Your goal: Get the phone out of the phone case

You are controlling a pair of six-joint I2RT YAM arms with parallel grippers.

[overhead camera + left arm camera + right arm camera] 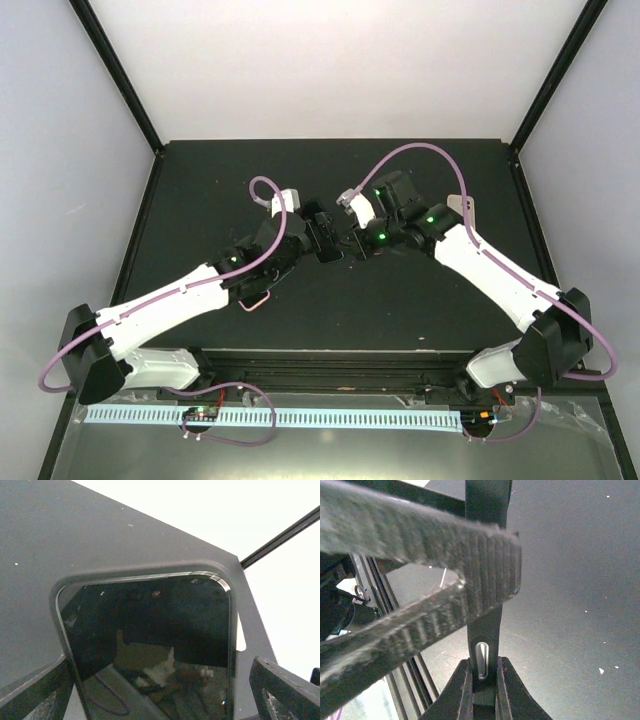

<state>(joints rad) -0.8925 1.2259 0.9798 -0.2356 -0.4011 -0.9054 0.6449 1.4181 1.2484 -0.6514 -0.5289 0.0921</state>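
Left end effector (160, 695) clasping phone case (145, 571), right end effector (487, 585) apparently pinching its edge

You get an evenly lit, sharp overhead view, with white walls around the matte worktop (400, 310). On the left wrist the phone (150, 625) screen throws reflections, with blown-out white at 2 o'clock. On the right wrist the jaws blur at 9 o'clock.
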